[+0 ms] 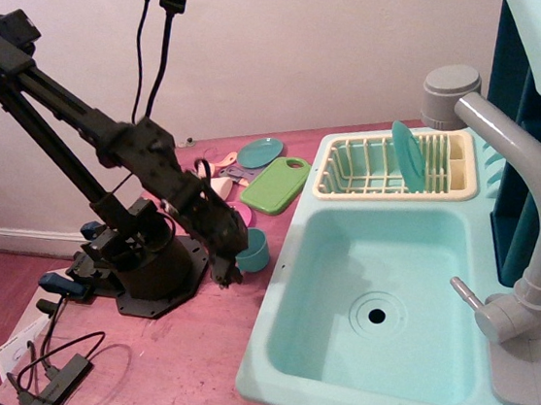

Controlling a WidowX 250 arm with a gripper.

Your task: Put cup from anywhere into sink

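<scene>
Task not done yet. The small teal-blue plastic toy cup [254, 251] is standing upright on the pink tabletop [195, 350], just beside the left outer wall of the large pale mint-green plastic toy sink basin [331, 268], not inside it. The basin interior is showing only the round dark drain hole [376, 317]; nothing is lying in it.

The black robot arm's gripper [228, 268] is hanging low over the table, just left of the cup, pointing down. It is sitting next to the cup, not around it, and seems to be touching it or nearly so; the dark fingers are blurring into the arm, so I cannot tell whether the claw is apart or together. Nothing is visibly clamped in it.

What is left, as a judgement: the whole carry. The cup is needing a grasp, a lift over the sink's raised rim, and a release inside the basin. The cup is already near the rim, so the travel is looking short.

Other stuff not in play: the cream-yellow plastic dish rack [351, 178] holding a flat teal plate [408, 156], the light green cutting board [276, 184], another flat teal plate [259, 150] behind it, and the grey faucet [534, 203].
</scene>
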